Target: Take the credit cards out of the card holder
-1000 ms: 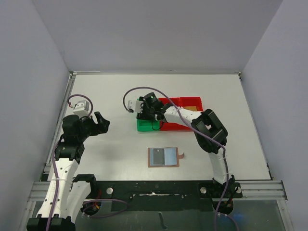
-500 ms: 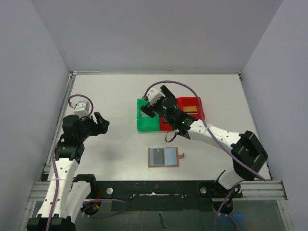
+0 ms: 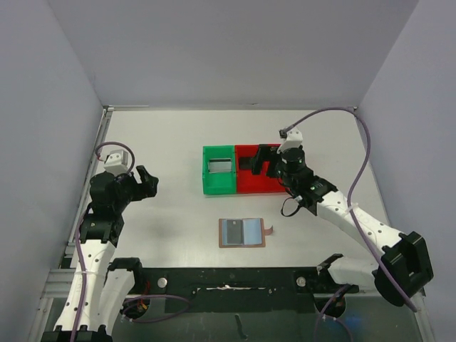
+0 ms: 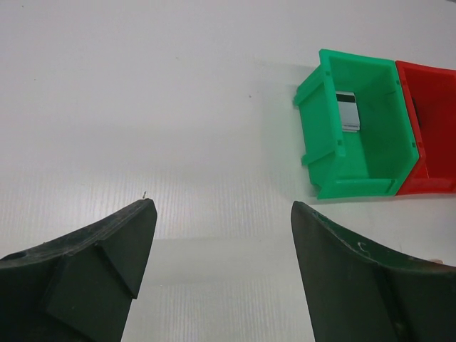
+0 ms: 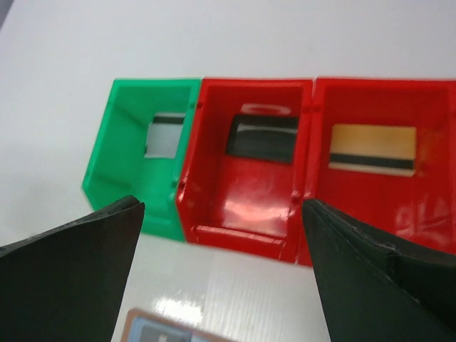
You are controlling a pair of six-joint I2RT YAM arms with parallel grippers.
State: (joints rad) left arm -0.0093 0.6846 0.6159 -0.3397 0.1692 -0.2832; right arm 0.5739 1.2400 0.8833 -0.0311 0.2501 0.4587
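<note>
The card holder (image 3: 242,233) lay open and flat on the tabletop (image 3: 157,135), on the near side of the green bin (image 3: 219,187). Inside the green bin lay the silver-grey card (image 5: 165,135). The black card (image 5: 261,137) was in the first red bin (image 5: 235,231) touching it, and the gold-tan card (image 5: 372,148) in the second red bin (image 5: 370,214). The right hand (image 3: 265,161) hung over the red bins, fingers wide apart, empty. The left hand (image 3: 147,179), well left of the green bin, was apart too.

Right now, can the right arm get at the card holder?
Probably yes. The card holder lies open and uncovered on the table, just on the robot's side of the red bins, over which the right fingers hover open.
</note>
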